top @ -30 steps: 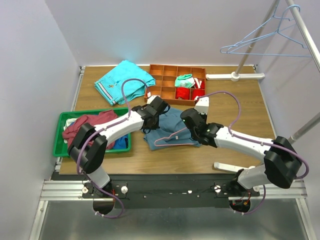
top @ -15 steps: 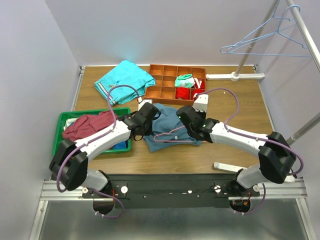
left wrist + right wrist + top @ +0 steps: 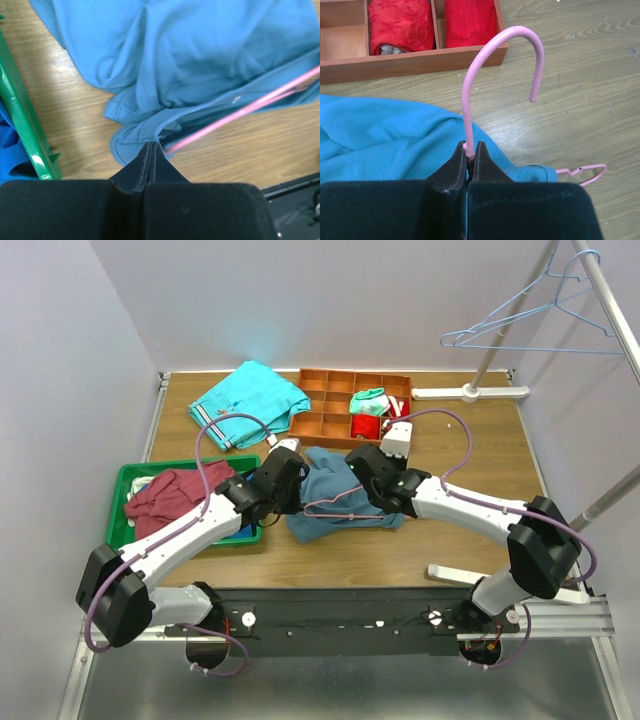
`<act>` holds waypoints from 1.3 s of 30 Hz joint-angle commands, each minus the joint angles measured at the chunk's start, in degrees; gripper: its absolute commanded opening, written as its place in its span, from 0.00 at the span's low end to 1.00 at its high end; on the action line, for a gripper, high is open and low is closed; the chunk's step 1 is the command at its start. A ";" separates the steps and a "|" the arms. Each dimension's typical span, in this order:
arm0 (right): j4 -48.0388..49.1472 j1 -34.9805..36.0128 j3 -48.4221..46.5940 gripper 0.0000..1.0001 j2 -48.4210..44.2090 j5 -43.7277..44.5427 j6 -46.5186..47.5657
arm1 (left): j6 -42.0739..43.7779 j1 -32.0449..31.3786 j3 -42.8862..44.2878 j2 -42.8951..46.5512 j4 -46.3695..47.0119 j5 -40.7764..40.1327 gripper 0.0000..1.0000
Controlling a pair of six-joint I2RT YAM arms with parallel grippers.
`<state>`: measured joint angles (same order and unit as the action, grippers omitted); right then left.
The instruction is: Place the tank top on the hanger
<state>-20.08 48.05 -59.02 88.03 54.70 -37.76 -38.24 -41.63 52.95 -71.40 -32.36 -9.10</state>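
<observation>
The steel-blue tank top lies crumpled at the table's middle. My left gripper sits at its left edge. In the left wrist view this gripper is shut, its tips pinching the ribbed hem of the tank top. The pink hanger lies partly inside the cloth, and one of its wires runs out under the hem. My right gripper is shut on the hanger's neck just below the hook, above the tank top. One hanger corner pokes out at the right.
A green bin with a maroon shirt stands at the left. A turquoise shirt lies at the back. Behind the right gripper is an orange divider tray holding red cloths. At the right, a rack carries a light blue hanger.
The left gripper moved a little toward the front, the right one slightly toward the back. The tank top and hanger stayed at the table's middle. Both grips stayed shut.
</observation>
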 commanded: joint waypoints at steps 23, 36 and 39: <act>-0.67 0.64 -5.66 0.01 3.20 7.09 -0.04 | 0.62 -0.65 1.99 6.44 -4.99 2.16 0.00; 0.21 0.64 -6.54 0.01 3.56 8.59 1.28 | 0.80 -0.91 3.83 7.59 -6.84 3.30 0.00; 2.50 0.64 -6.54 0.01 3.55 9.89 4.00 | 0.71 -1.35 4.97 7.76 -7.37 3.39 0.00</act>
<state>-20.56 48.31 -63.68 91.22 60.42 -35.83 -37.98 -42.13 55.20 -64.25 -38.85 -6.76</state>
